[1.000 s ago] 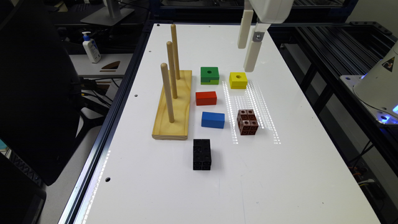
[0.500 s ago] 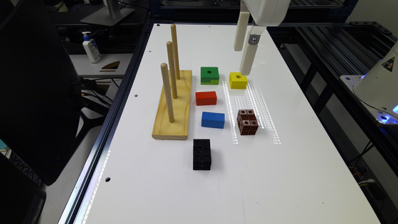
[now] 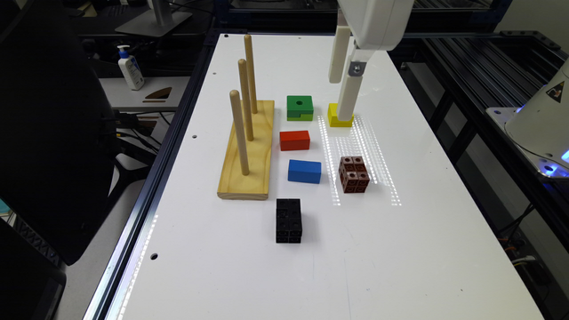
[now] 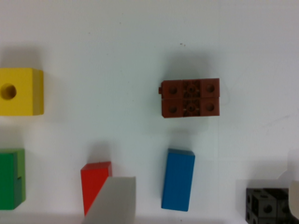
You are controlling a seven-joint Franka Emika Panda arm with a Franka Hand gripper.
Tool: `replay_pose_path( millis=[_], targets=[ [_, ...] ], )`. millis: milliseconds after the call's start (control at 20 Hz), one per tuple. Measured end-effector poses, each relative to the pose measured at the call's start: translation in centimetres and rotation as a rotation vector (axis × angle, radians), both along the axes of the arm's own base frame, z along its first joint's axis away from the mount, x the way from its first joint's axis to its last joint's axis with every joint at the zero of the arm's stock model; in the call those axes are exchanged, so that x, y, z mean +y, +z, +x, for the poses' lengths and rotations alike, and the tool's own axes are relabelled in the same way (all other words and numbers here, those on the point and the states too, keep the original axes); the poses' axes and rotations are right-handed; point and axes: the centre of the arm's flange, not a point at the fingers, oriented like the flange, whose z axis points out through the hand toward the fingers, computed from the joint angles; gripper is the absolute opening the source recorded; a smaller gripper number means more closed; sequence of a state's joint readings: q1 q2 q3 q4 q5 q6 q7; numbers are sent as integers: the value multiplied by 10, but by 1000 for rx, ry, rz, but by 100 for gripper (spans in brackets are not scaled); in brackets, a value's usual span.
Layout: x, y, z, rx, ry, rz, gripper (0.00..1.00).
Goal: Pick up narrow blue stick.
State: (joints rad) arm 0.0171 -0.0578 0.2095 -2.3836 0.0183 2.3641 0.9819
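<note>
Hovering gripper (image 3: 343, 95): above table near blue stick and brown block, fingers spread, empty.
Narrow blue stick (image 3: 304, 171): flat on white table (image 3: 400, 249), between red rectangular block (image 3: 294, 140) and black studded block (image 3: 288, 220).

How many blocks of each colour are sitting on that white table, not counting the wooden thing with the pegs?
Green block: 1
Yellow block: 1
Red block: 1
Blue block: 1
Brown studded block: 1
Black studded block: 1
Total: 6 blocks
</note>
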Motion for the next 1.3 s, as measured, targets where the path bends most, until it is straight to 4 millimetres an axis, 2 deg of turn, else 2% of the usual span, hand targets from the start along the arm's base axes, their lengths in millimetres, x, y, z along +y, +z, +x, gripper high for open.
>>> replay_pose_path(
  millis=[250, 550, 850, 1150, 1300],
  targets=[
    [0, -3, 1, 6, 0, 0, 100],
    [1, -40, 8, 19, -1, 15, 100],
    [2, -49, 9, 27, -1, 17, 100],
    [2, -88, 12, 34, -2, 31, 100],
    [2, -93, 13, 33, -4, 34, 100]
  ],
)
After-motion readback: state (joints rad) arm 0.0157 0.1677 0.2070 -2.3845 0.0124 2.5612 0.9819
